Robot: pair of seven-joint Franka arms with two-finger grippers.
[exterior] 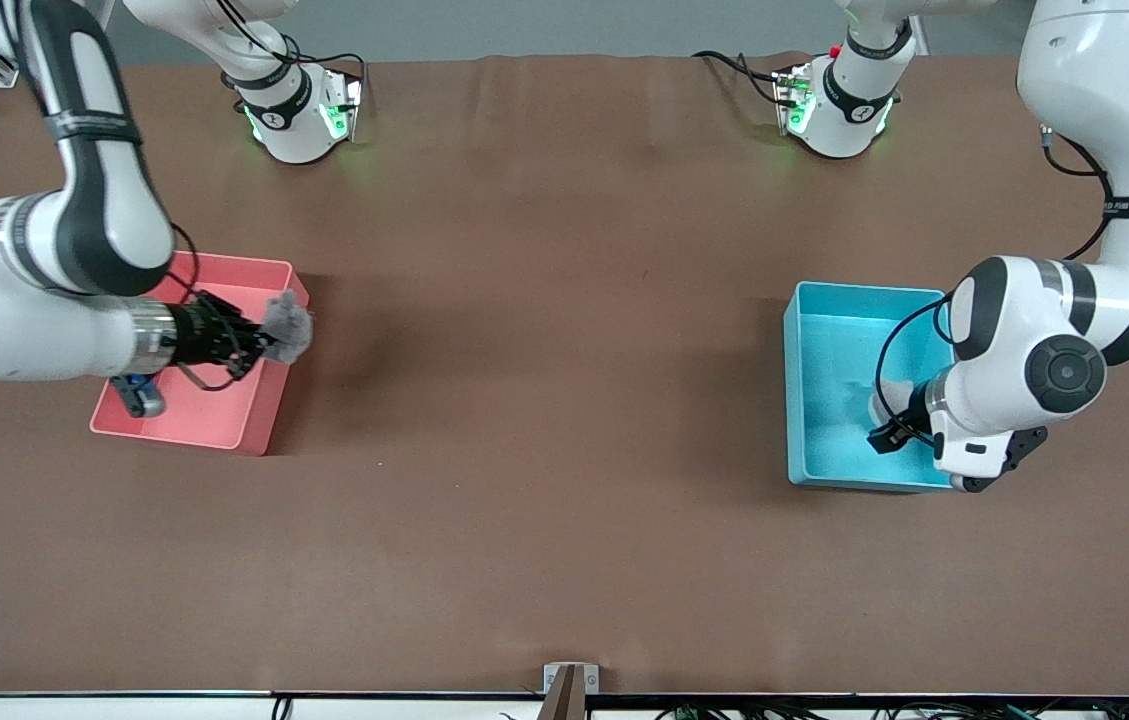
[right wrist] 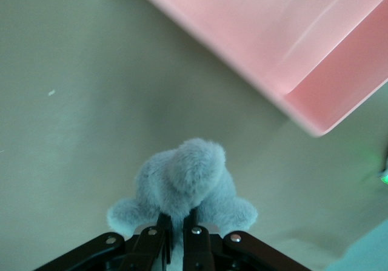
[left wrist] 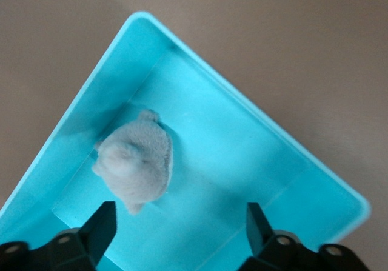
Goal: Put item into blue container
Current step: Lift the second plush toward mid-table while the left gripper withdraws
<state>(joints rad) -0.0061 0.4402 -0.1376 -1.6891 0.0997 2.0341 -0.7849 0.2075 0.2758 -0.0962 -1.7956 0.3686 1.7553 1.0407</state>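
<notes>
Item: grey plush toy (right wrist: 185,189), likely soft, light, squashy; you pinch its middle. It hangs clamped in the right gripper (exterior: 259,340) over the pink bin (exterior: 224,420) rim. Another plush (left wrist: 136,162) lies in the blue container (left wrist: 254,162), left gripper (left wrist: 179,222) spread above.

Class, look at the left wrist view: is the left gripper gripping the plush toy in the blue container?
No. The left gripper is open above the blue container, and the plush toy lies loose on its floor.
</notes>
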